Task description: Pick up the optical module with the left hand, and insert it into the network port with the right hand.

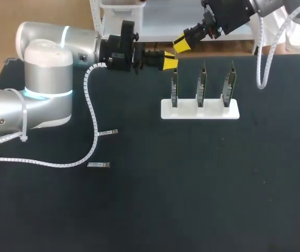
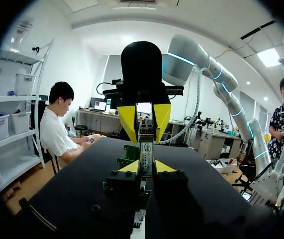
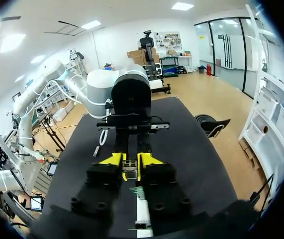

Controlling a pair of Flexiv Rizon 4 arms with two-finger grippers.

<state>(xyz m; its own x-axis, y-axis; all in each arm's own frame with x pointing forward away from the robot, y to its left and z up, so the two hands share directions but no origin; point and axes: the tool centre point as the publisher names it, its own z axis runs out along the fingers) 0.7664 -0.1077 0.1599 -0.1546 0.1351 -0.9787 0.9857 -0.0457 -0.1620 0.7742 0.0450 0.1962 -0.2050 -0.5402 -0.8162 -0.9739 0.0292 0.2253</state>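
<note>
Left arm: comes in from the table's left side, forearm level, reaching along the far edge.
Left gripper (image 1: 171, 59): clenched on the module, one yellow tip pressed to each side of it; it hangs over the far edge, just left of the rack's left end.
Module (image 2: 146, 152): a narrow metal-cased piece held in the air, sticking out past the left gripper's tips toward the right gripper, clear of the table and the rack.
Right arm: enters from the far right corner, angled down toward the left gripper.
Right gripper (image 1: 182, 42): open and closing, nose to nose with the left gripper; in the left wrist view its yellow fingers (image 2: 128, 122) stand on either side of the module's far end, a slim gap showing on each side.
Rack (image 1: 213, 112): a white base near the far edge, a little right of the middle.
Boards (image 1: 201, 84): three green ones upright in a row in the rack, well apart from each other.
Spare modules (image 1: 107, 133): two small pieces lying flat on the table's left half, one nearer the front edge than the other, beside the left arm's white cable (image 1: 92, 113).
Table (image 1: 192, 189): black top.
</note>
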